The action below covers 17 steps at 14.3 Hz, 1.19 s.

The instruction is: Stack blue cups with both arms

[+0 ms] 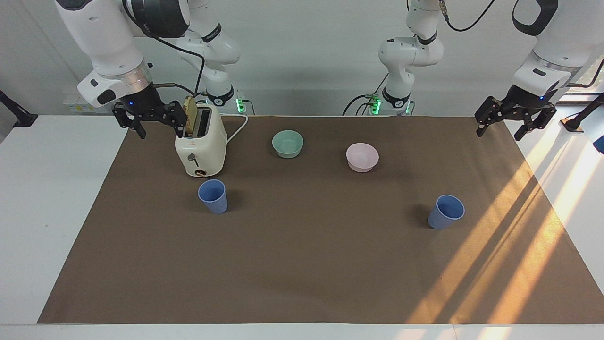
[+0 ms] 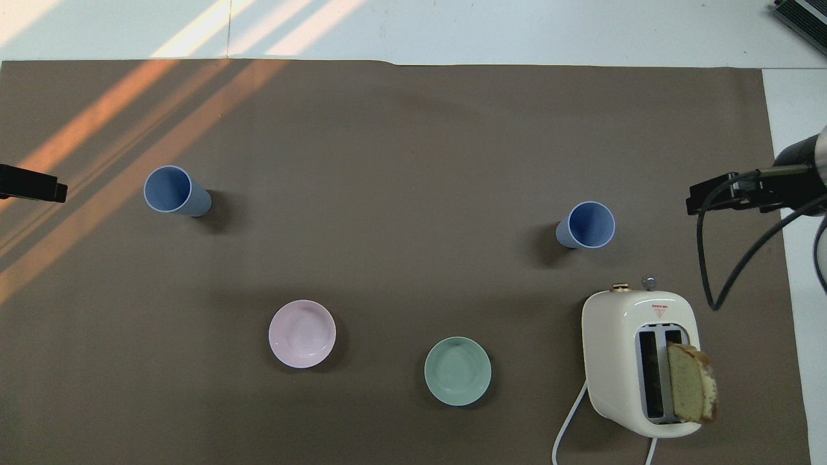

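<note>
Both cups upright, well apart: one cup [image 1: 213,196] just beside the toaster [image 1: 200,147], other cup [image 1: 446,211] toward the left arm's end. Right gripper [image 1: 150,122] and left gripper [image 1: 512,119] raised, spread, empty. We expect the right gripper may clip the toaster descending.

We see a matt brown paper-like sheet [image 1: 302,264] covering the table, two matt plastic-looking blue cups [image 1: 213,196] [image 1: 445,212], smooth mint-green bowl [image 1: 288,143] and pale pink bowl [image 1: 362,157], and at ten o'clock a glossy cream toaster [image 1: 200,146] holding rough-crusted bread [image 2: 691,391].
</note>
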Each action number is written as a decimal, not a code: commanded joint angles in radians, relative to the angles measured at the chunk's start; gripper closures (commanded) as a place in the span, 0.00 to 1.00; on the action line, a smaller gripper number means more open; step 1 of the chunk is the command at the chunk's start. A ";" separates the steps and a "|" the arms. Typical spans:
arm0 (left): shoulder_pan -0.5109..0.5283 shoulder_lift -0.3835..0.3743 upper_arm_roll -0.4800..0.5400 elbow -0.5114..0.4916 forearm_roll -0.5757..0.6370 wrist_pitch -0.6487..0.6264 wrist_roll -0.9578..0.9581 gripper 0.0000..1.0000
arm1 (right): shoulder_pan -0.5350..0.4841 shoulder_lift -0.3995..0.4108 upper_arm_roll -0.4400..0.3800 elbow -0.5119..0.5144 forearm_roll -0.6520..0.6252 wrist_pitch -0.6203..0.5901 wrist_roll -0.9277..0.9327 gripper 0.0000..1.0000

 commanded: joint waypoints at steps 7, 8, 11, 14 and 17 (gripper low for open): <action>0.006 0.060 0.004 -0.145 -0.009 0.255 0.060 0.00 | -0.013 -0.027 0.005 -0.028 0.020 0.000 -0.002 0.00; 0.007 0.076 0.004 -0.185 -0.009 0.311 0.060 0.00 | -0.013 -0.027 0.005 -0.028 0.020 0.002 0.000 0.00; 0.029 0.157 0.004 -0.223 -0.009 0.426 0.058 0.00 | -0.013 -0.027 0.005 -0.027 0.020 0.002 0.000 0.00; 0.015 0.241 0.003 -0.262 -0.010 0.524 0.055 0.00 | -0.013 -0.027 0.005 -0.028 0.020 0.002 -0.002 0.00; 0.012 0.269 -0.002 -0.338 -0.041 0.640 0.051 0.00 | -0.013 -0.027 0.005 -0.028 0.020 0.002 -0.002 0.00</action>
